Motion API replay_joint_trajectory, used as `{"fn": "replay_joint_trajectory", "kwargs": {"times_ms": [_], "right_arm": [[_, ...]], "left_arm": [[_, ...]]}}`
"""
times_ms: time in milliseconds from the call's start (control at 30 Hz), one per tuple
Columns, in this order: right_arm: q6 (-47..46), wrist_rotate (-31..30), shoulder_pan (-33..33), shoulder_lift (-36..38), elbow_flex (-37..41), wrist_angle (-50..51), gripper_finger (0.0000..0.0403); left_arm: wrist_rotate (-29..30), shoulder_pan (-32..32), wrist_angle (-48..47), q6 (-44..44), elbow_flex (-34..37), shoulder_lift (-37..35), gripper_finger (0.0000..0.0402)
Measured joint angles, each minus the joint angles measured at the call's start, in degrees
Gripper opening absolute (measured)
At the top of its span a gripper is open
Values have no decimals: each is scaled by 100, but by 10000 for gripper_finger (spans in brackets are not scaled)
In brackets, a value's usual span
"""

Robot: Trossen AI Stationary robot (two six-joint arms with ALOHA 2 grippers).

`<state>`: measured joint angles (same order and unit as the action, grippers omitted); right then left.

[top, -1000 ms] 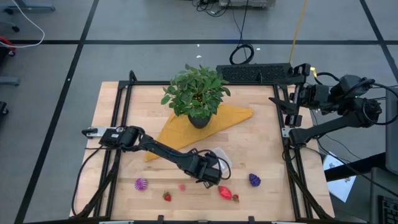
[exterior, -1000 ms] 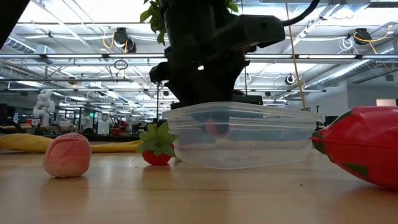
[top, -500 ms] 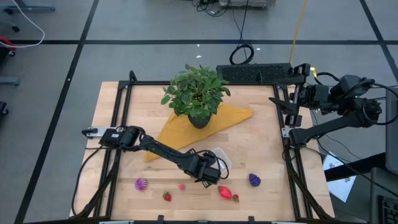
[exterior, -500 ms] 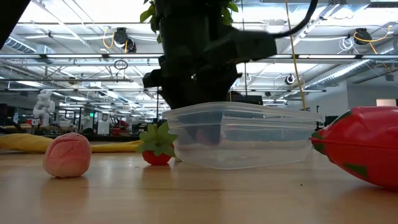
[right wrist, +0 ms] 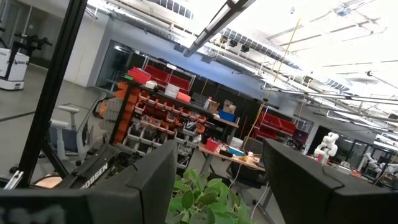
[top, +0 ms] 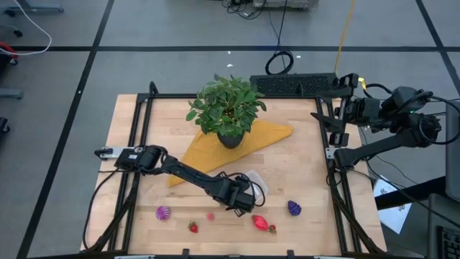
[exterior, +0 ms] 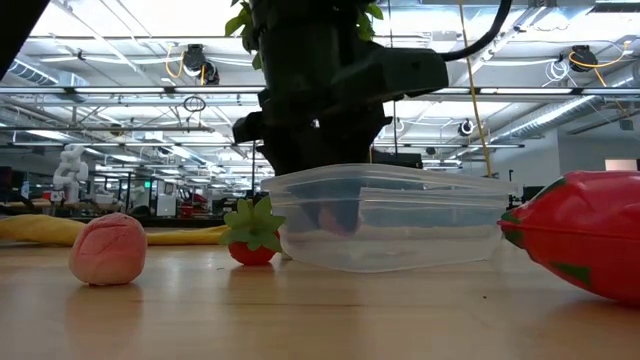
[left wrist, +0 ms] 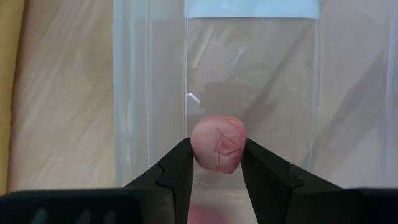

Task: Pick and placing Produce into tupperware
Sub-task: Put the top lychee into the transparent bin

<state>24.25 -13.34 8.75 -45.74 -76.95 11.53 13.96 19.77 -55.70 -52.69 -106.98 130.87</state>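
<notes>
While the left hand (left wrist: 216,163) hangs over the clear tupperware (top: 250,185), its two dark fingers (left wrist: 177,171) are closed on a pink round fruit (left wrist: 217,144), which they pinch from both sides. In the left wrist view the fruit sits above the container's see-through floor; whether it touches that floor cannot be told. From above, the left arm reaches across the wooden tabletop (top: 302,158) from its left edge, and its hand (top: 241,196) covers part of the tupperware near the front middle of the tabletop.

Other produce lies loose on the tabletop in front of the container. A purple knobbly piece (top: 164,212) rests toward the front left, and a small red strawberry (top: 193,227) lies near the front edge. A second pink round fruit (top: 210,215) sits between them and the tupperware. A larger red strawberry-like piece (top: 261,223) lies just in front of the container to the right, and another purple piece (top: 294,208) rests farther right.

Behind these, a leafy potted plant (top: 227,108) stands on a yellow cloth (top: 266,137).

At the right edge of the tabletop the right hand (right wrist: 214,180) is raised, its fingers spread apart and holding nothing, facing out into the room.
</notes>
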Motion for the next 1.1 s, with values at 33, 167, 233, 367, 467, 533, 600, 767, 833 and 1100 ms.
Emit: {"fn": "replay_joint_trajectory", "kwargs": {"times_ms": [33, 167, 233, 367, 467, 533, 600, 767, 833, 1100], "right_arm": [[0, 0, 0, 0, 0, 0, 228], [0, -1, -1, 0, 0, 0, 228], [0, 1, 0, 0, 0, 0, 228], [0, -1, 0, 0, 0, -2, 228], [0, 0, 0, 0, 0, 0, 228], [0, 0, -1, 0, 0, 0, 228], [0, 0, -1, 0, 0, -1, 228], [0, 0, 0, 0, 0, -2, 228], [0, 0, -1, 0, 0, -2, 228], [0, 0, 0, 0, 0, 0, 228]], "left_arm": [[0, 0, -2, 0, 0, 0, 129], [1, 0, -2, 0, 0, 0, 129], [1, 0, -3, -1, 0, 0, 129], [-32, 0, -3, -31, 0, 0, 129], [-42, 0, -4, -59, 0, 0, 129], [-44, 0, -4, -60, 0, 0, 129], [-44, 0, -4, -57, 0, 0, 129], [-46, 0, -4, -53, 0, 0, 129], [-46, 0, -4, -34, 0, 0, 129], [-48, 0, -7, 12, 0, 0, 129]]}}
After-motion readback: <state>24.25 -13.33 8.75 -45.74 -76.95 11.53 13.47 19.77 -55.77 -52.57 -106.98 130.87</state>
